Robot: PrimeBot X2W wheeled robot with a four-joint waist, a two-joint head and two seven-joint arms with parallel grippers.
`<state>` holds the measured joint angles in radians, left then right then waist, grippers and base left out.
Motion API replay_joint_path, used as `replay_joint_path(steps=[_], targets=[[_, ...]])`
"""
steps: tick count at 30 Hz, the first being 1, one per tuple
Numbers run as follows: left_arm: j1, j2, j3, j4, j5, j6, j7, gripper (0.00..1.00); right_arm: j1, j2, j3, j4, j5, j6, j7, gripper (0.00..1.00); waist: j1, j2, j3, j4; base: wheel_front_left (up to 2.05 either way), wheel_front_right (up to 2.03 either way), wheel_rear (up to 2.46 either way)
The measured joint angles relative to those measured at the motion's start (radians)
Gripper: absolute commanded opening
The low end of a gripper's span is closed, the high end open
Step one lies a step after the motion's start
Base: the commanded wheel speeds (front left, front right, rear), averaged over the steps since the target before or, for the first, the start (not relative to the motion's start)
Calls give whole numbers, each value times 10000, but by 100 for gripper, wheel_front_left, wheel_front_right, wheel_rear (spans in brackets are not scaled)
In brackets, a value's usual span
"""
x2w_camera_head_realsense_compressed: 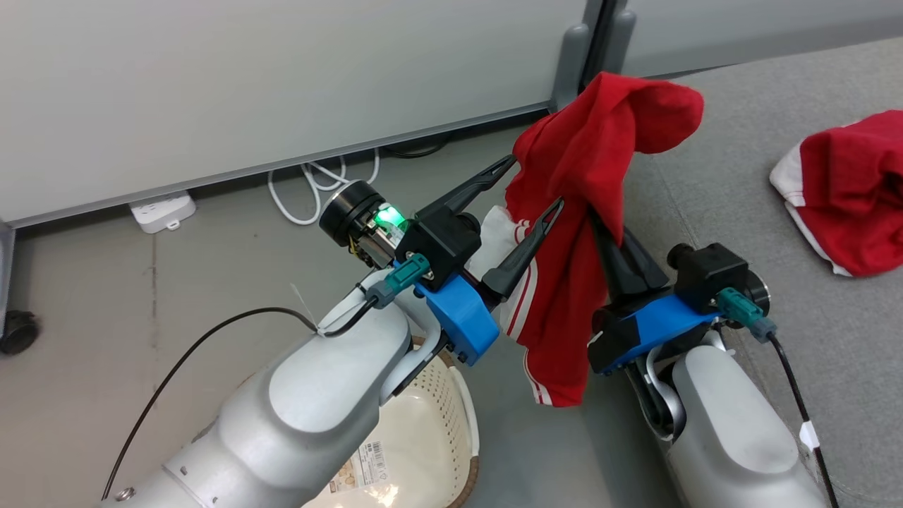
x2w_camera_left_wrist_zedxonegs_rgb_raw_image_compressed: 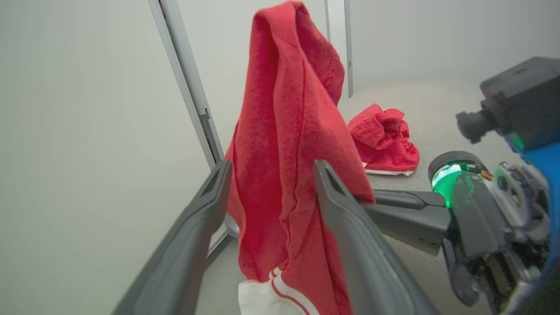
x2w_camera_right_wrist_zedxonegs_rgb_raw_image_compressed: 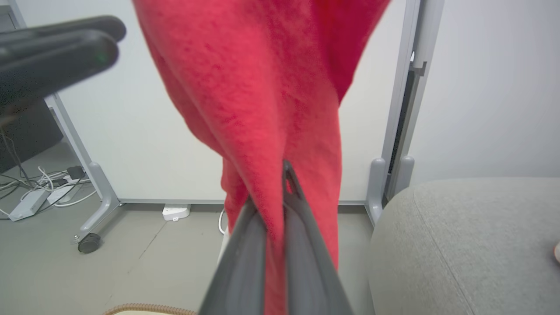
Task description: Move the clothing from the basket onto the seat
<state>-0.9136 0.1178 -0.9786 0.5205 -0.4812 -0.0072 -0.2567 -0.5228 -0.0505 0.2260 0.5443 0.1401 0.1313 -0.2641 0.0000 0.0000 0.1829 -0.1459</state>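
Two pieces of the clothing are in sight. One red garment (x2w_camera_head_realsense_compressed: pixel 578 162) hangs in the air, pinched in the right jaws, which are clenched on a fold of it. It droops in long folds over the strip of floor (x2w_camera_head_realsense_compressed: pixel 211 296) between the basket and the seat, with its white, red-striped part low on the left side. The second red garment (x2w_camera_head_realsense_compressed: pixel 846 190) lies crumpled on the seat, to the far right and well apart from the first. The left jaws are released and spread wide, grasping nothing. Their two dark fingers (x2w_camera_head_realsense_compressed: pixel 525 250) stand on either side of the hanging cloth's left edge.

The one basket (x2w_camera_head_realsense_compressed: pixel 451 395) sits on the floor at the near left, a label sticker on its bottom, and the pale left forearm (x2w_camera_head_realsense_compressed: pixel 317 395) covers much of it. The one grey seat (x2w_camera_head_realsense_compressed: pixel 741 162) takes up the right.

A pale partition wall (x2w_camera_head_realsense_compressed: pixel 282 85) with a grey post (x2w_camera_head_realsense_compressed: pixel 575 63) runs along the far side. At its foot lie one white power strip (x2w_camera_head_realsense_compressed: pixel 164 212) and a looped white cable (x2w_camera_head_realsense_compressed: pixel 317 190). One black caster (x2w_camera_head_realsense_compressed: pixel 17 331) stands at the far left.
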Motion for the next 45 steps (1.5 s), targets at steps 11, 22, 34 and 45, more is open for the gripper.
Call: replay_joint_path(steps=[11,22,34,45], targets=[[-68,21,-247,-65,77,-42,82,100,305,-4,-1519,-970,-332,-2,0,0,0,0,551,-1184,0,0,0],[-185,27,-554,-146,182,-123,180,100,860,-4,-2673,-1572,-428,-2,-2,0,0,0,1157,-2067,0,0,0],[-299,-31,-780,-128,247,-146,228,100,1176,-4,-2984,-1801,-284,-2,-2,0,0,0,1548,-2517,0,0,0],[-470,0,-819,-261,238,-115,203,100,299,6,-3289,-2742,-669,0,0,0,0,0,1733,-2346,0,0,0]])
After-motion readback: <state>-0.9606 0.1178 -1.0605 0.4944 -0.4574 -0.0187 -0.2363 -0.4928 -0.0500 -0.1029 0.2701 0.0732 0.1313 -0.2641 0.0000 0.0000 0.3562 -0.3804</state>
